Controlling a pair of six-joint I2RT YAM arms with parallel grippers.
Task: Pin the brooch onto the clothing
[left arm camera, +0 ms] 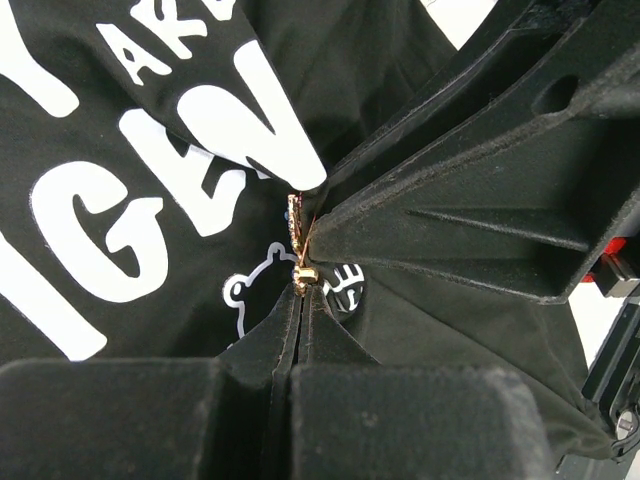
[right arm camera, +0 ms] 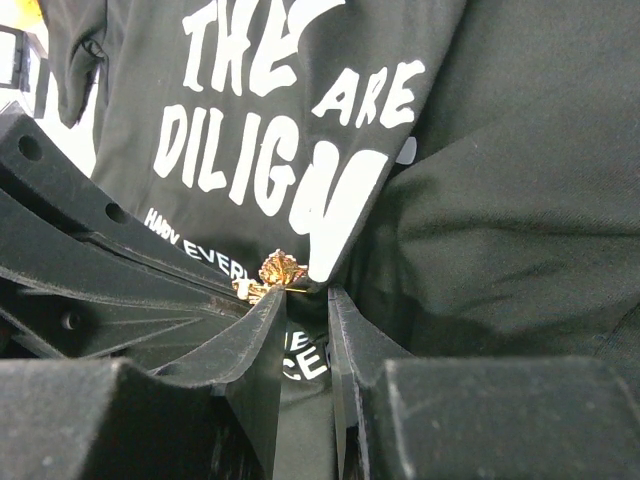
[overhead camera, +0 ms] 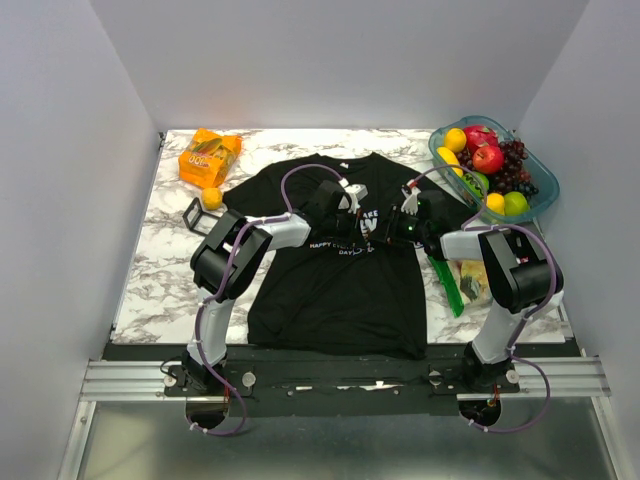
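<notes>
A tiny gold-brown metal flower brooch sits at the white chest print of a black T-shirt spread on a marble desk. The left jaws, fully closed, pinch its lower end, and it stands lengthwise out of their tips. The right jaws, partly open with nothing seen between them, stand just right of it by a raised fold.

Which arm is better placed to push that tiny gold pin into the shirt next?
Probably left: the left end effector is shut on the brooch, right against the T-shirt. The right end effector is open beside it.
</notes>
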